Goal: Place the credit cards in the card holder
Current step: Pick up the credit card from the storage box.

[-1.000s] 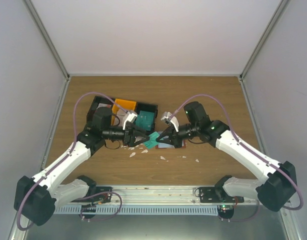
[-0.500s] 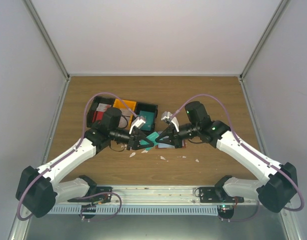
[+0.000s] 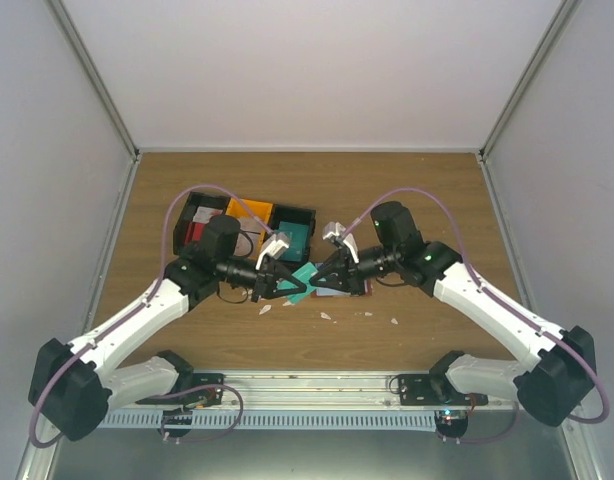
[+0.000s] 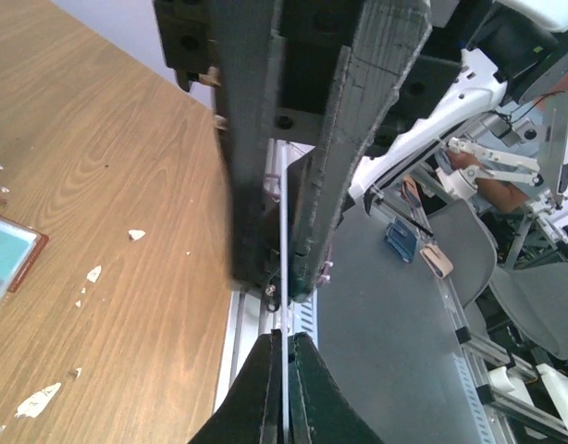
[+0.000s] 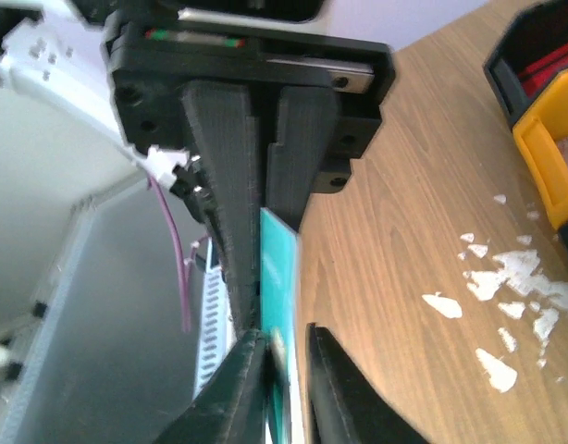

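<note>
A teal credit card [image 3: 305, 280] hangs above the table between my two grippers. The left gripper [image 3: 289, 285] is shut on its left end; in the left wrist view the card [image 4: 283, 277] shows edge-on as a thin pale line pinched at the fingertips [image 4: 284, 350]. My right gripper [image 3: 323, 277] faces it. In the right wrist view the teal card [image 5: 279, 268] sits between the right gripper's [image 5: 286, 338] jaws, which stand slightly apart with a gap on one side. The reddish-brown card holder [image 3: 349, 290] lies on the table under the right gripper, its corner [image 4: 29, 264] visible.
Behind the left arm stand a black bin [image 3: 197, 215], an orange bin [image 3: 245, 212] and a black bin holding teal cards [image 3: 292, 232]. White scraps [image 3: 327, 315] lie scattered on the wood in front of the grippers. Grey walls enclose the table.
My left gripper has moved right to the teal card and closed on it. The right gripper's jaws have eased slightly apart around the same card.
</note>
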Robot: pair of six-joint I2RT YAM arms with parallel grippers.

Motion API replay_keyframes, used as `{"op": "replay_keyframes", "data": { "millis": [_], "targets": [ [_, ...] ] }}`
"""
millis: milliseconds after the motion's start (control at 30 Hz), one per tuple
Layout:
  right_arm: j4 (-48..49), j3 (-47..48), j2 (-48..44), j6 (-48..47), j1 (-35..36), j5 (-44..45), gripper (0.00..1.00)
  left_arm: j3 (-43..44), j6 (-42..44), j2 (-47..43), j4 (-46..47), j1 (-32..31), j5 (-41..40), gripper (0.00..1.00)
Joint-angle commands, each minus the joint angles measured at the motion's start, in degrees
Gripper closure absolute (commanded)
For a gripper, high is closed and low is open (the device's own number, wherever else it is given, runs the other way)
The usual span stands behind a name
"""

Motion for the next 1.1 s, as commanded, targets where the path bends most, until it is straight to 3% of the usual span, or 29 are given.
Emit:
{"op": "replay_keyframes", "data": {
  "millis": [0, 33, 100, 233, 367, 467, 600, 833, 900, 967, 1067],
  "targets": [
    [3.88, -0.43, -1.54, 2.63, -0.27, 3.47, 0.72, 1.18, -1.96, -2.66, 4.19, -0.45, -0.27, 1.00],
    [4.84, -0.77, -1.96, 3.73, -0.26, 4.46, 0.61, 0.93, -2.96, -3.18, 4.88, -0.44, -1.04, 1.00],
    [7.97, -2.27, -2.96, 6.85, -0.36, 5.78, 0.52, -0.13, -6.16, -4.54, 7.84, -0.45, -2.60, 1.00],
    [18.94, -6.80, -5.31, 19.28, -0.34, 7.33, 0.50, -2.69, -16.97, -7.09, 16.43, -0.44, -7.57, 1.00],
    [36.96, -12.66, -6.37, 34.00, 0.07, 9.90, 0.48, -5.24, -28.22, -8.84, 24.01, -0.44, -13.96, 1.00],
    [47.46, -15.37, -6.06, 40.81, 1.26, 12.13, 0.54, -6.81, -34.51, -9.69, 28.36, -0.44, -16.27, 1.00],
    [52.13, -14.85, -4.48, 44.02, 2.83, 15.66, 0.64, -7.77, -39.72, -9.95, 31.63, -0.49, -17.79, 1.00],
    [54.63, -14.94, -1.39, 49.37, 3.31, 19.02, 0.96, -7.83, -42.06, -9.41, 34.15, -0.44, -18.93, 1.00],
    [54.02, -14.92, -1.93, 48.62, 3.24, 19.58, 0.99, -7.52, -41.29, -9.43, 33.14, -0.45, -19.05, 0.89],
    [50.78, -13.96, -3.10, 46.03, 2.72, 19.66, 0.99, -7.07, -39.61, -9.90, 29.94, -0.39, -19.52, 0.68],
    [43.95, -11.85, -5.18, 40.96, 0.42, 16.76, 1.00, -6.34, -35.02, -11.00, 24.25, 0.60, -18.88, 0.59]
  ]
}}
